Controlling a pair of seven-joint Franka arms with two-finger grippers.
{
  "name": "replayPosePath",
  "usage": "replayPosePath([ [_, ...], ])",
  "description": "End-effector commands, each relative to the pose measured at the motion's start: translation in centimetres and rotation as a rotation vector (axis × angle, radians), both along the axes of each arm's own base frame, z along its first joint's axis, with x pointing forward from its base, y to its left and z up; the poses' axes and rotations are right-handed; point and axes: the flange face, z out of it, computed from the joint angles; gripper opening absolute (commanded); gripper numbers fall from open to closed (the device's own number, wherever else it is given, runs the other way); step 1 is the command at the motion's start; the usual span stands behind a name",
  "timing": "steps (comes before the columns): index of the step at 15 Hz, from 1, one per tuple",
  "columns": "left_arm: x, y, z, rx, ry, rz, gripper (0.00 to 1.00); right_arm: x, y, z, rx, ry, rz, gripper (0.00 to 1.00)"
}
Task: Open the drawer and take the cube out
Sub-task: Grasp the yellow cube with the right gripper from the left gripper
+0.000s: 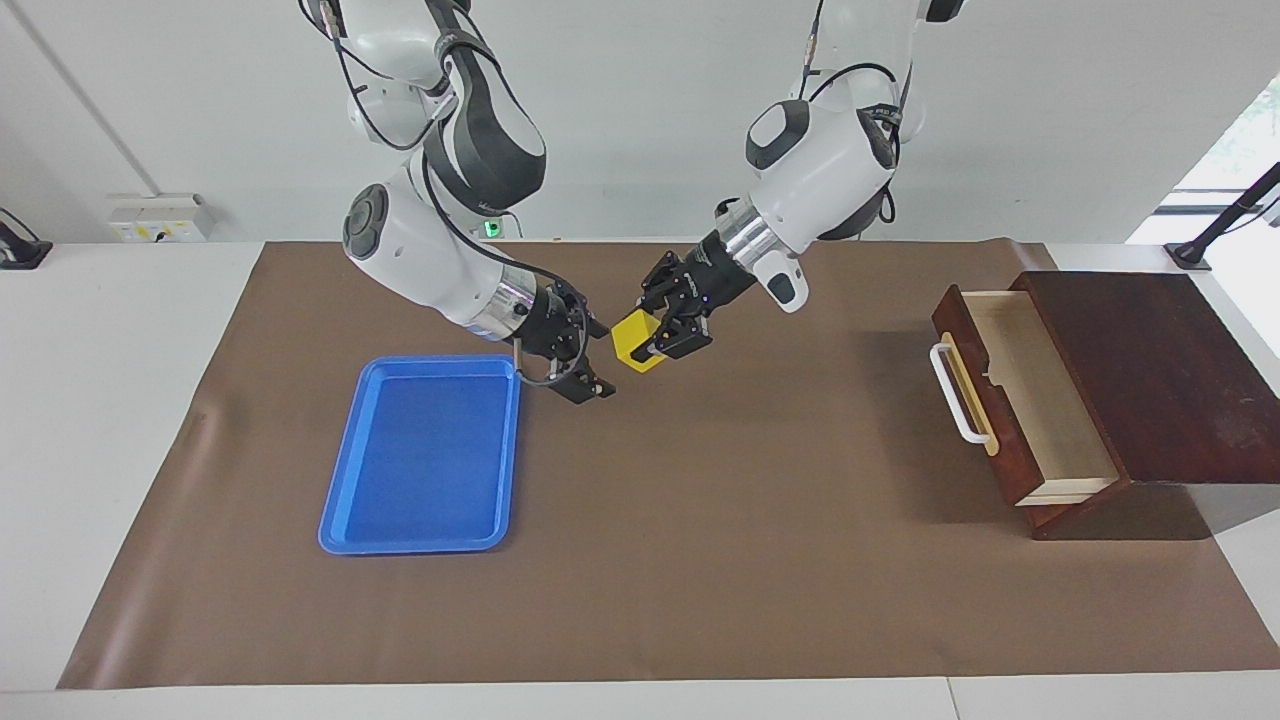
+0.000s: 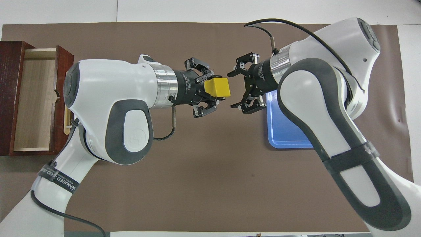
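The dark reddish-brown drawer (image 1: 1040,400) stands pulled open at the left arm's end of the table, its pale wood interior bare; it also shows in the overhead view (image 2: 33,98). My left gripper (image 1: 652,330) is shut on the yellow cube (image 1: 635,340) and holds it in the air over the middle of the brown mat, as the overhead view shows for the gripper (image 2: 213,90) and the cube (image 2: 217,87). My right gripper (image 1: 598,355) is open and empty, facing the cube a short gap away (image 2: 234,90).
A blue plastic tray (image 1: 425,450) lies empty on the mat toward the right arm's end, just beside the right gripper. The drawer's dark wooden cabinet (image 1: 1150,370) sits at the table's edge. A brown mat (image 1: 700,560) covers the table.
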Motion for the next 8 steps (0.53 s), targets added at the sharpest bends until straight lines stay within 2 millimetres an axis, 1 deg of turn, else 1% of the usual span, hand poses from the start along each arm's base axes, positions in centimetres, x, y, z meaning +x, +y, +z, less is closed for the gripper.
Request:
replayPosePath([
  [1, -0.21, -0.82, -0.88, -0.011, -0.015, 0.019, 0.0, -0.05, 0.91, 0.37, 0.033, 0.011, -0.032, 0.97],
  [5, -0.25, -0.83, -1.41, -0.005, -0.008, 0.016, 0.0, -0.03, 0.92, 0.39, 0.035, 0.01, -0.034, 0.97],
  [8, -0.4, -0.92, -1.44, -0.003, -0.004, 0.011, 0.0, -0.05, 0.92, 0.38, 0.035, 0.012, -0.033, 0.97],
])
